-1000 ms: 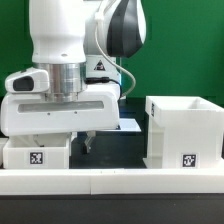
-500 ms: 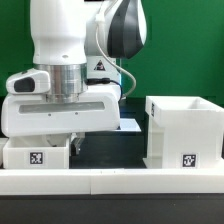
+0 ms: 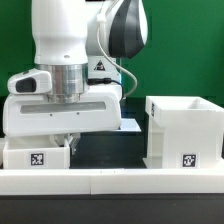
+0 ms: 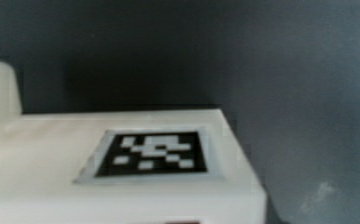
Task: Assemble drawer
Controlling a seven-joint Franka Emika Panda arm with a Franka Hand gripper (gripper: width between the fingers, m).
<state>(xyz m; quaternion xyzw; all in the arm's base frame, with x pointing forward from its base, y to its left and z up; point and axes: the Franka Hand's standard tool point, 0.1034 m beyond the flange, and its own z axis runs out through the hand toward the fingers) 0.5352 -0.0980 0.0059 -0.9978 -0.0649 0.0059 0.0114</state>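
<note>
The tall white drawer housing (image 3: 183, 130), open at the top and with a tag on its front, stands at the exterior view's right. A small white tray (image 3: 37, 155) with a tag sits at the left. My gripper (image 3: 73, 143) hangs low at the tray's right end, its fingers close against the tray; the gap between them is not visible. The wrist view shows a white tagged tray surface (image 4: 154, 155) very close, with no fingers clearly visible. The second tray is out of view.
A long low white rail (image 3: 110, 180) runs along the table's front edge. The table (image 4: 301, 100) is dark. A flat white piece (image 3: 128, 124) lies behind, between my arm and the housing. A green wall stands at the back.
My gripper has closed its fingers but stayed in the same place. The housing and tray have not moved.
</note>
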